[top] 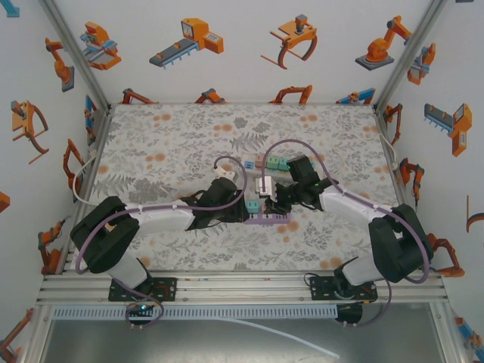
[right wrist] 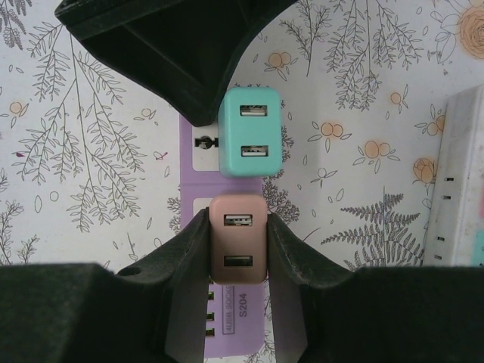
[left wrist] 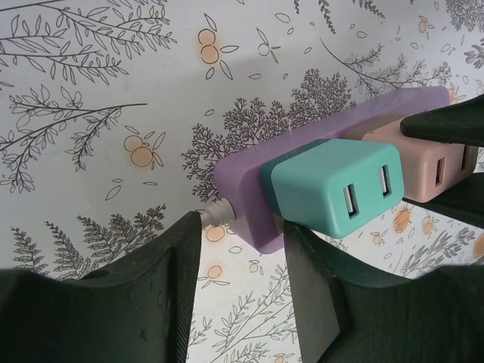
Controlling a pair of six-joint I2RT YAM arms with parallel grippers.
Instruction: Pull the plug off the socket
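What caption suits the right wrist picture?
Right hand shut on pink two-port plug in purple socket strip, beside teal plug.

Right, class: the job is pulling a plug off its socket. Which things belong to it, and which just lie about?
In the job: pink plug, gripped by the right gripper; purple power strip, clamped by the left gripper.
Lying about: teal plug, plugged in but ungripped; white power strip.

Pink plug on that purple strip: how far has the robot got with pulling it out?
Done: both grips look set. The right gripper is shut on the pink plug, and the left gripper is closed at the cable end of the purple strip, seemingly bracing it. In hand: nothing has parted; the plug sits flush against the strip. Left: pull it free. The teal plug beside it is also plugged in.
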